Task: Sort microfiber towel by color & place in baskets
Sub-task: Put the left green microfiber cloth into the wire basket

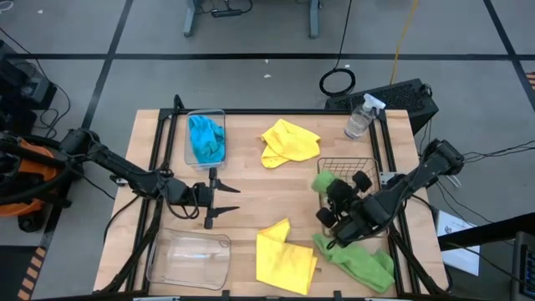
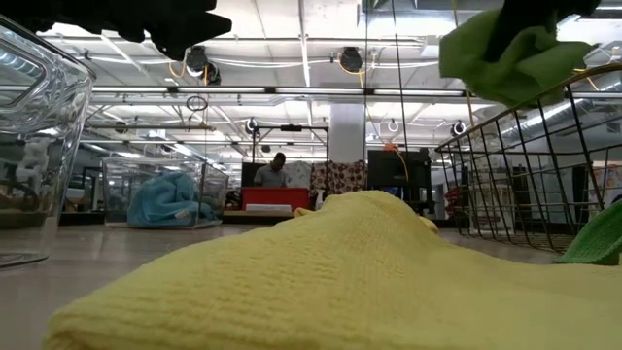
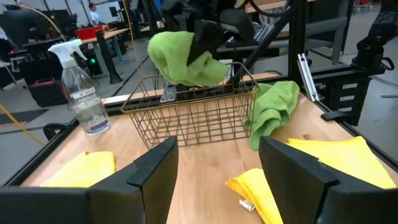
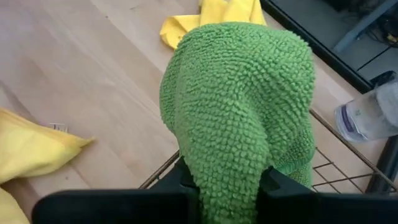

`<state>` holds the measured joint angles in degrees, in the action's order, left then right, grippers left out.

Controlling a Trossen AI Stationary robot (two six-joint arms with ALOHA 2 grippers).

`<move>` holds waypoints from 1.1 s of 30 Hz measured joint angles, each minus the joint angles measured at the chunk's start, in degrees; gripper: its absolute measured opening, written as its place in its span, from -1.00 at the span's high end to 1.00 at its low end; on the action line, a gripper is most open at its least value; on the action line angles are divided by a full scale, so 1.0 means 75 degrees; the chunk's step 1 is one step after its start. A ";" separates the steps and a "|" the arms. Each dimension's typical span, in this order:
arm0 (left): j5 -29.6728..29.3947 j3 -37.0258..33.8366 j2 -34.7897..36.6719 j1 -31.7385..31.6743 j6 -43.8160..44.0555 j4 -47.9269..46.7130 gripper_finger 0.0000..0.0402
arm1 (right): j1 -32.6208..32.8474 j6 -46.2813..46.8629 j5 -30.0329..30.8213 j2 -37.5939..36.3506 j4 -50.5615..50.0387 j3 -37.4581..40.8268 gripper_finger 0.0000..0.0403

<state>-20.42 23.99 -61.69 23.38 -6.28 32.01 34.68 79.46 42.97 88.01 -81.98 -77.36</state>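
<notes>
The wooden desk (image 1: 251, 196) carries everything, its near edge cut off in the high view. On it, largest first: the near yellow towel (image 1: 284, 257) lies spread by the front edge, and in the low view it fills the foreground and hides most of the desk behind it. A second yellow towel (image 1: 288, 142) lies crumpled toward the far side. A green towel (image 1: 358, 257) lies on the desk beside the near yellow one, partly under the right arm.

The empty clear tub (image 1: 189, 259) sits at the near left corner. The far clear tub (image 1: 206, 138) holds bright blue towel material (image 1: 206, 140); whether that is one cloth or two cannot be told. The dark wire basket (image 1: 351, 171) stands at the right, much of it hidden by the right arm. A spray bottle (image 1: 359, 119) stands beyond it.

The right pincer (image 4: 227, 180) is pinching a bunched green towel (image 4: 239, 106) above the wire basket's rim; the cloth hides its fingertips. The left pincer (image 1: 219, 199) waits spread at mid-desk, holding nothing.
</notes>
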 joint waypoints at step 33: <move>0.0034 0.0002 0.0000 0.0000 0.0000 -0.0023 -0.15 | 0.0017 0.2924 0.0169 0.0012 0.1611 0.4229 0.75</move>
<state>-20.16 24.00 -61.69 23.38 -6.28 31.83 34.81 101.38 44.24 88.09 -69.90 -45.64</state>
